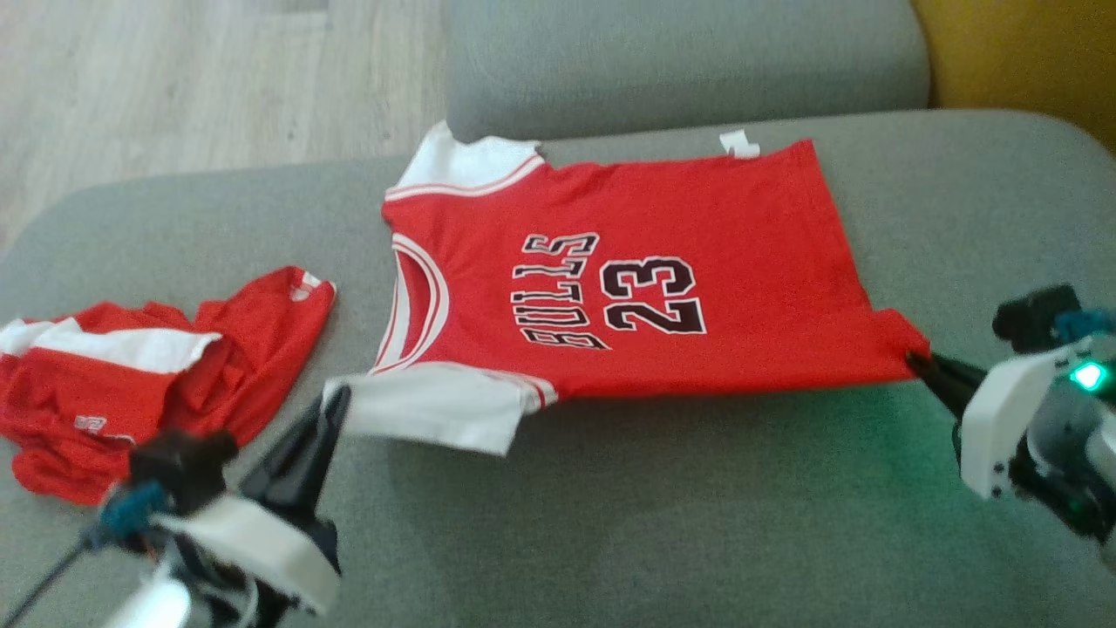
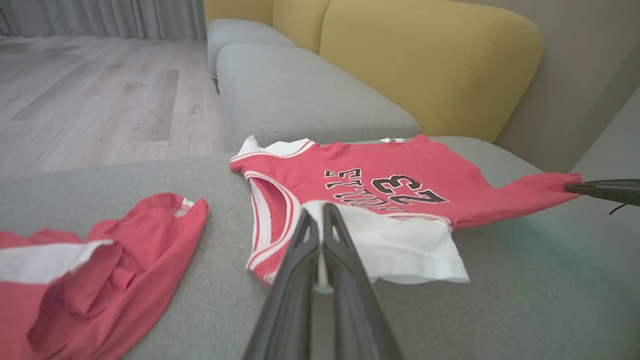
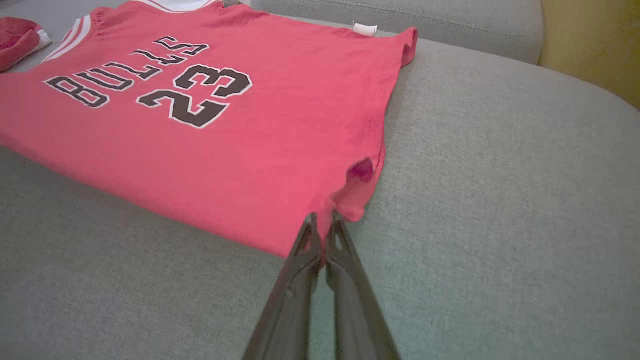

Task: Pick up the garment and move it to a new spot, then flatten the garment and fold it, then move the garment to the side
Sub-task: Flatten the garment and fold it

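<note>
Jersey (image 1: 654, 288), smooth red cloth, grey sofa (image 1: 697, 523)

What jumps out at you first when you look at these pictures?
The bright red jersey with BULLS 23 on it, spread out in the middle of the grey sofa. The left gripper pinches its white sleeve and the right gripper pinches a bottom corner. A second red garment lies crumpled on the robot's left.

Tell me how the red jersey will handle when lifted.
Probably floppy: the jersey puckers where the right end effector pinches its hem corner. Likely light and saggy between grips: thin fabric, sleeve drooping from the left end effector.
</note>
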Controlling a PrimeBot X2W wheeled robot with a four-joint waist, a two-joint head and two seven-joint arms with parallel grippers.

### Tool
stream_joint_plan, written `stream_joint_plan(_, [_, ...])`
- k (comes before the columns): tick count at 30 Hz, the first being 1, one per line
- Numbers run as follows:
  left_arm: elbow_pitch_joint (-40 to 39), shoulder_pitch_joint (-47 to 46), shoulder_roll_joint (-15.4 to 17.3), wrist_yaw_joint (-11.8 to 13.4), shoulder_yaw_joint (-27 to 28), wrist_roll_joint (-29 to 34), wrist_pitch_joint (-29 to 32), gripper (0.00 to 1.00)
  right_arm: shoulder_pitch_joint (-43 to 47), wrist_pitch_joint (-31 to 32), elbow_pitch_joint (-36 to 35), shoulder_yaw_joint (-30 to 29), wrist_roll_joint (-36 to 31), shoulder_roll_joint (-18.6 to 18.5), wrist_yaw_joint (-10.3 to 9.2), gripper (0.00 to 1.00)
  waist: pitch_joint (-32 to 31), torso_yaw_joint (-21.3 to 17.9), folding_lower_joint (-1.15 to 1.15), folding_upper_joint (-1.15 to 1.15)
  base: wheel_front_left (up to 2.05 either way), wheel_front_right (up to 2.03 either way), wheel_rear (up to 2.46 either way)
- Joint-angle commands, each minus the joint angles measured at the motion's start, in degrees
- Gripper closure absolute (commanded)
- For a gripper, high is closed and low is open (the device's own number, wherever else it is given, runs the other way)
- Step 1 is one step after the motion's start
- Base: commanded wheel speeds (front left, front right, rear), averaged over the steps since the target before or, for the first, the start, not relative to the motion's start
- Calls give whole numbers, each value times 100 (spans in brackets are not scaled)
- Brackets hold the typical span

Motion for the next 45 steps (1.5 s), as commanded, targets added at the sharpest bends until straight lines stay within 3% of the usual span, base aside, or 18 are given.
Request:
stream_joint_plan(1, [-73,-552,227,-59,354,62,29,100,-259,54,-72,-138,-49,-84,37,100,183,-32,0,0,0,0,0])
stream_joint_plan(14, [1334,-2375,175,-797,40,465,461,100,-1140,798,454,-457,-455,437,37,100,986,-116,0,0,0,0,0])
stream_joint_plan(28, [3209,-4318,-193,-1307,-608,1173,385,100,-2182,771,1069,-321,-800,773,37,100,1838,-142,0,0,0,0,0])
stream_joint_plan(29, [3350,-4459,-227,-1313,-640,1260,291,100,-2263,701,1126,-319,-842,805,37,9,1878,-146,0,0,0,0,0])
stream_joint_plan(30, [3491,-4588,-259,-1317,-686,1370,180,7,-2334,646,1193,-320,-859,854,37,0,1910,-150,0,0,0,0,0])
stream_joint_plan(31, [3646,-4686,-316,-1321,-721,1429,82,0,-2398,576,1267,-324,-884,894,37,0,1924,-150,0,0,0,0,0])
stream_joint_plan(34, [4040,-4893,-563,-1288,-675,1432,-293,0,-2577,193,1492,-431,-988,1014,37,0,1929,-149,0,0,0,0,0])
stream_joint_plan(38, [4369,-4952,-867,-1015,-396,1315,-1094,0,-2673,-818,1687,-772,-1121,1246,37,0,1791,-140,0,0,0,0,0])
stream_joint_plan(41, [4408,-4805,-1040,-806,-124,1150,-1705,0,-2595,-1656,1759,-1112,-1190,1488,37,0,1606,-146,0,0,0,0,0])
stream_joint_plan(45, [4203,-4491,-1178,-600,254,932,-1965,0,-2412,-2416,1785,-1529,-1276,1754,37,0,1383,-153,0,0,0,0,0])
